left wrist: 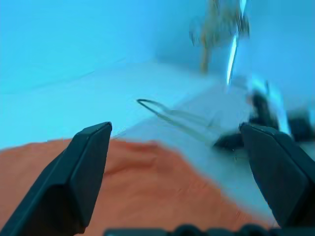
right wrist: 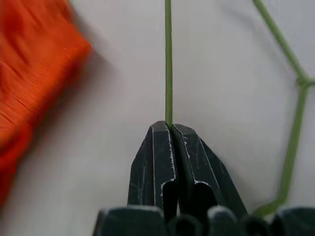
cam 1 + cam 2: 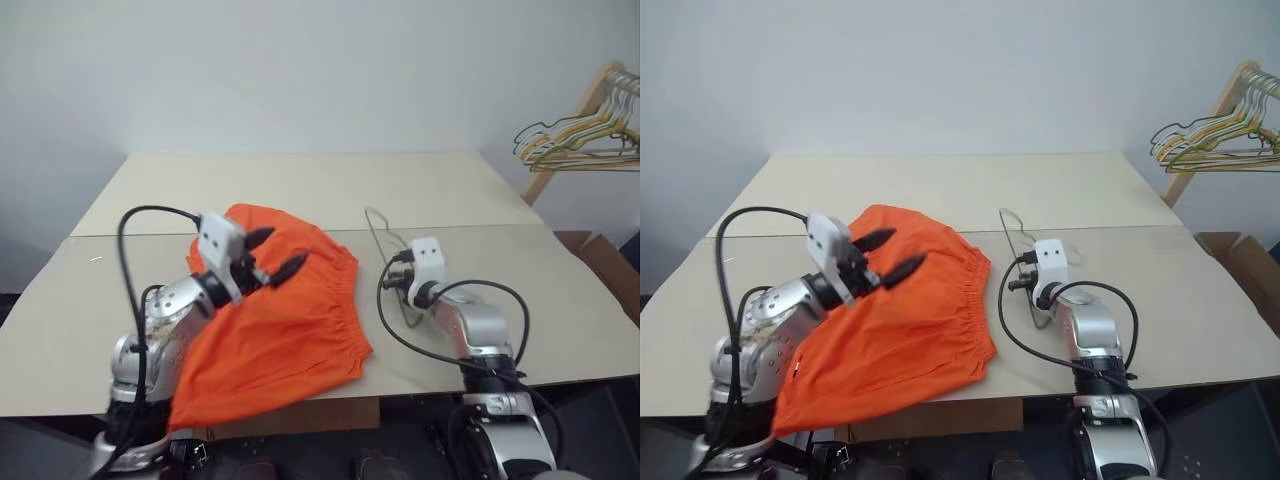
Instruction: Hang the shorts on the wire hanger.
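Observation:
The bright orange shorts (image 3: 290, 320) lie spread on the table (image 3: 300, 180), their lower part lying under my left arm near the front edge. My left gripper (image 3: 278, 252) hovers just above them, open and holding nothing; its left wrist view looks across the shorts (image 1: 147, 191) towards the hanger (image 1: 167, 114). To the right of the shorts lies the thin wire hanger (image 3: 380, 232), hook pointing to the right. My right gripper (image 2: 170, 128) is shut on one straight wire of the hanger (image 2: 168, 59), and it also shows in the head view (image 3: 393, 276).
A bunch of pale wire hangers (image 3: 580, 138) hangs on a wooden rack (image 3: 590, 95) at the far right. A brown cardboard box (image 3: 610, 268) stands beside the table's right edge. The table's far half is mostly bare.

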